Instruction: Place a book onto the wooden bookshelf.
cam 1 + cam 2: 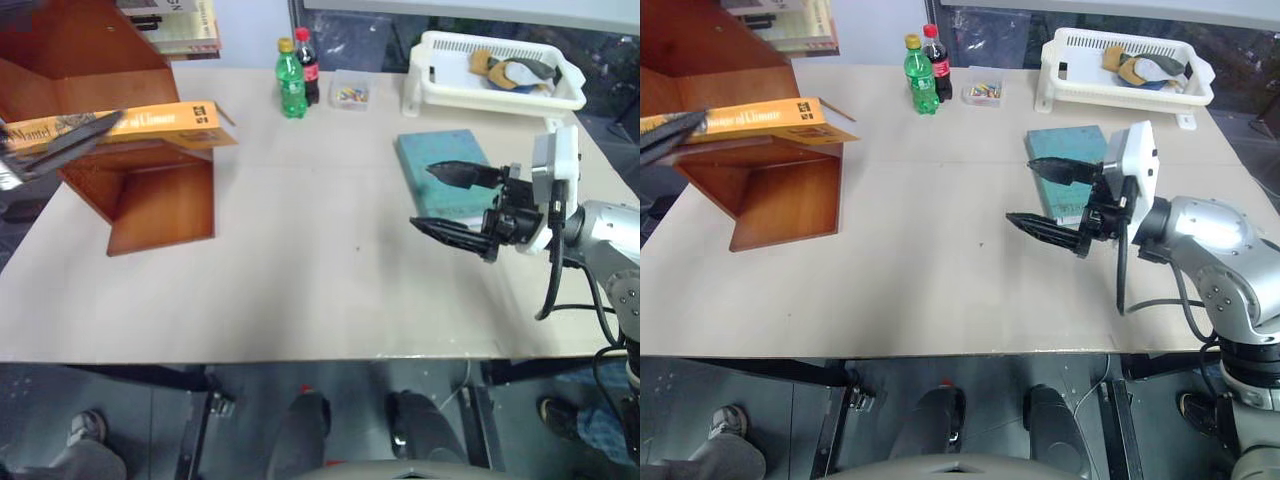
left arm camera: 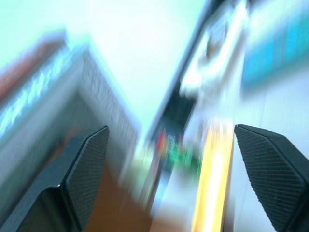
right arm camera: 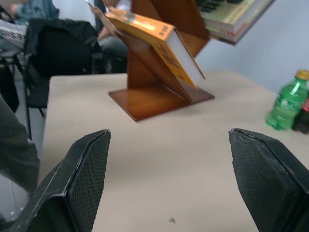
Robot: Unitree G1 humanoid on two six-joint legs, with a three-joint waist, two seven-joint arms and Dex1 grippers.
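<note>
Up on the wooden bookshelf, the book lies flat on a slanted board, its orange-yellow spine facing out with dark print reading "Mantel" at one end; the rest is too small to read. The left claw stands spread just beside the book's left end, not pinching it. The right claw hangs spread and empty over the table, near a teal book. Behind stand a green bottle, a red-labelled cola bottle and a white basket.
</note>
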